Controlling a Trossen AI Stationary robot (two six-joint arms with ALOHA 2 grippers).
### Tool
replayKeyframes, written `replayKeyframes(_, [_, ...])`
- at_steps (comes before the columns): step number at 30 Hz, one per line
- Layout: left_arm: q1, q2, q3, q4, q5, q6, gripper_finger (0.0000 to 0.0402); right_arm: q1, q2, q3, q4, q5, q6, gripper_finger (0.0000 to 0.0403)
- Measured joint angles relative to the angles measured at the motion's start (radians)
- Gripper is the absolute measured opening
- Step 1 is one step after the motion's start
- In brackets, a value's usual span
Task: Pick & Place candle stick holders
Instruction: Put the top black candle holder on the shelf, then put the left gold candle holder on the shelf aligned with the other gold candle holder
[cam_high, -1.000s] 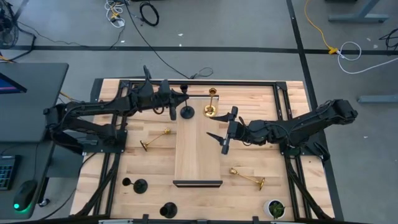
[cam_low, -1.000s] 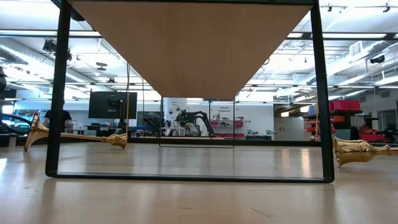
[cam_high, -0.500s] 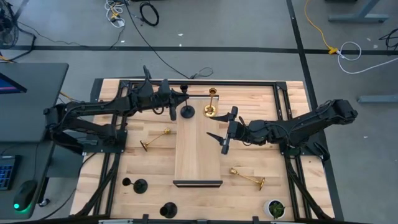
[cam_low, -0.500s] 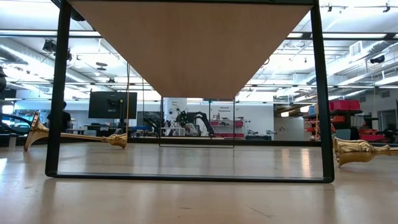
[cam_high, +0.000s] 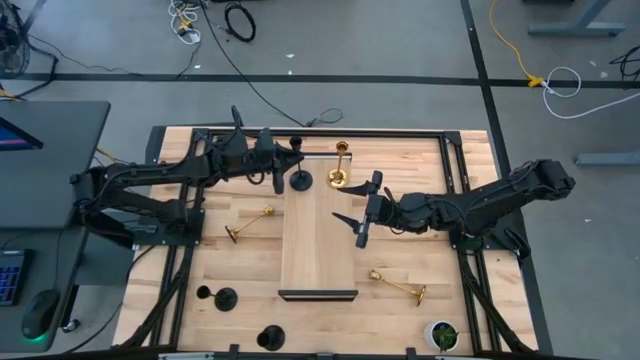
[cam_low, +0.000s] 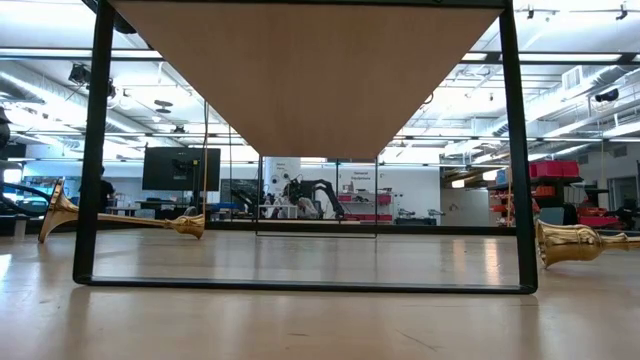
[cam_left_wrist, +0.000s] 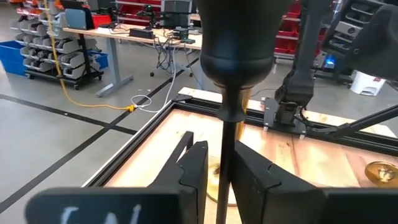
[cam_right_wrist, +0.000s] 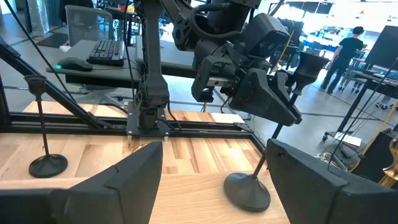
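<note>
My left gripper (cam_high: 287, 166) has begun to open around a black candlestick (cam_high: 299, 178) at the far end of the raised wooden board (cam_high: 318, 245). A gold candlestick (cam_high: 340, 176) stands upright on its base beside it on the board. My right gripper (cam_high: 358, 212) hovers open and empty over the board's right edge. Two gold candlesticks lie on their sides on the table, one on the left (cam_high: 248, 224) and one on the right (cam_high: 398, 288). Two black candlesticks (cam_high: 222, 297) (cam_high: 270, 338) stand near the front edge. My left gripper has the black candlestick's thin stem (cam_left_wrist: 225, 155) between its two fingers (cam_left_wrist: 198, 168), below the cup (cam_left_wrist: 236, 43). The fingers come level from the table's left side and lie across the stem. The stem leans a little; its round base (cam_right_wrist: 247, 190) is at the board's surface.
A small green plant in a white pot (cam_high: 441, 335) stands at the table's front right corner. The board stands on a black frame (cam_low: 98, 150) above the table. Black rails (cam_high: 460, 170) run along the table's sides. A person (cam_right_wrist: 344, 50) stands far off in the room.
</note>
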Motion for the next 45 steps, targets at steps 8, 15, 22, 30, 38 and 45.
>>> replayKeyframes(8, [-0.001,0.000,0.000,-0.011,-0.015,0.028,0.0125,0.000,0.000,0.000,-0.001,0.000,0.000,0.0286])
replayKeyframes(15, [-0.002,-0.020,0.002,-0.016,-0.012,0.028,0.0182,0.000,0.000,0.000,-0.006,0.000,0.009,0.0286])
replayKeyframes(22, [-0.001,-0.127,0.001,-0.153,-0.044,0.073,0.0192,0.000,0.000,0.000,-0.011,0.000,0.016,0.0286])
replayKeyframes(30, [-0.002,-0.287,0.002,-0.543,-0.134,0.059,0.0192,0.000,0.000,0.000,-0.015,0.000,0.016,0.0286])
replayKeyframes(38, [-0.004,-0.254,0.000,-1.017,-0.113,-0.216,0.0192,0.000,0.000,0.000,-0.013,-0.001,0.027,0.0286])
replayKeyframes(45, [-0.032,-0.160,0.000,-1.159,-0.077,-0.357,0.0192,0.000,0.000,0.000,-0.003,-0.011,0.037,0.0286])
